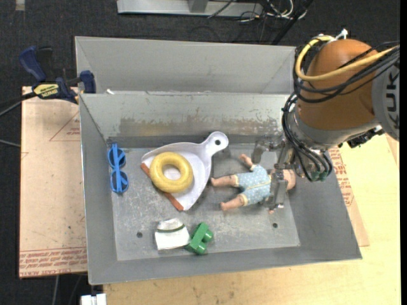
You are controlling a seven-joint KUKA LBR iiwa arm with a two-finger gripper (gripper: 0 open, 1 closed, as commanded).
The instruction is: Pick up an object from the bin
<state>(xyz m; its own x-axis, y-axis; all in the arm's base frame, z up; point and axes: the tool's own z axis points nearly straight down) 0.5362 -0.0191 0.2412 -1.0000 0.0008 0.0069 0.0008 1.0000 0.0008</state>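
A small doll (249,186) in a pale blue suit lies on its back at the right of the bin floor, legs pointing left. Its head is partly hidden under my gripper (268,178). The gripper is down at the doll's upper body and open. One finger (259,151) stands on the far side by the raised arm, the other finger (277,194) on the near side by the shoulder. Nothing is lifted between them. Left of the doll lies a white dustpan (202,168) with a yellow ring (171,171) on it.
An orange stick (175,201) pokes out from under the dustpan. Blue toy sunglasses (117,168) lie by the left wall. A white and green cup piece (170,235) and a green block (200,239) sit near the front edge. The arm's orange cover and cables hang over the right wall.
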